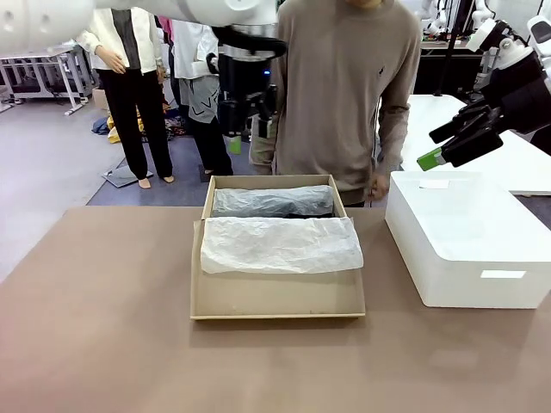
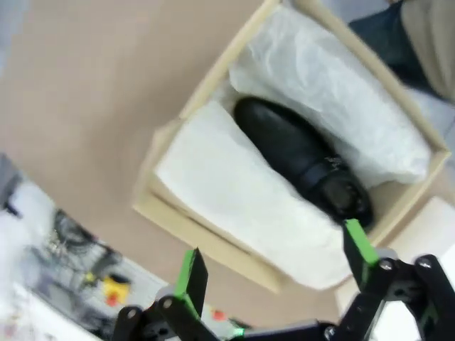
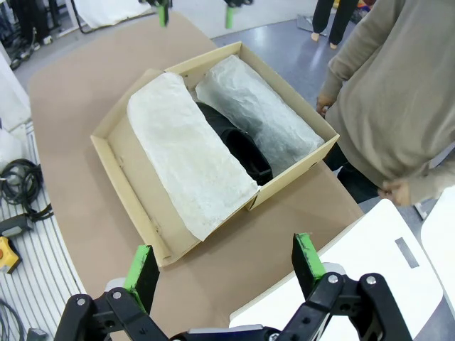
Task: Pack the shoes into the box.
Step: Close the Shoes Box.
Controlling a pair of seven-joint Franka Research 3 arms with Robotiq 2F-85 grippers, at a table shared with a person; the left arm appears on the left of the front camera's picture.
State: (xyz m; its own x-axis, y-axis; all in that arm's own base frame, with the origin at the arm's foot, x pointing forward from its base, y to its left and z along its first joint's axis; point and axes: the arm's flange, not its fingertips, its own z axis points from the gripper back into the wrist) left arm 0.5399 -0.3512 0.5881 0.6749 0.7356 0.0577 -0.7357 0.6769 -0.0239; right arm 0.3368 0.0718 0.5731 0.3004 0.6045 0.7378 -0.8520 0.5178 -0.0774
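Brown tabletop (image 1: pixel 103 327) carries a tan cardboard shoebox (image 1: pixel 275 297) at centre; one black glossy leather shoe (image 3: pixel 238 145) lies inside between folds of white tissue paper (image 1: pixel 280 245). At 3 o'clock sits a white rectangular box (image 1: pixel 465 249). Both the left gripper (image 1: pixel 250 136) and the right gripper (image 1: pixel 433 146) hover with jaws spread, holding nothing.

Grey floor (image 1: pixel 52 172), brown table (image 1: pixel 103 327)
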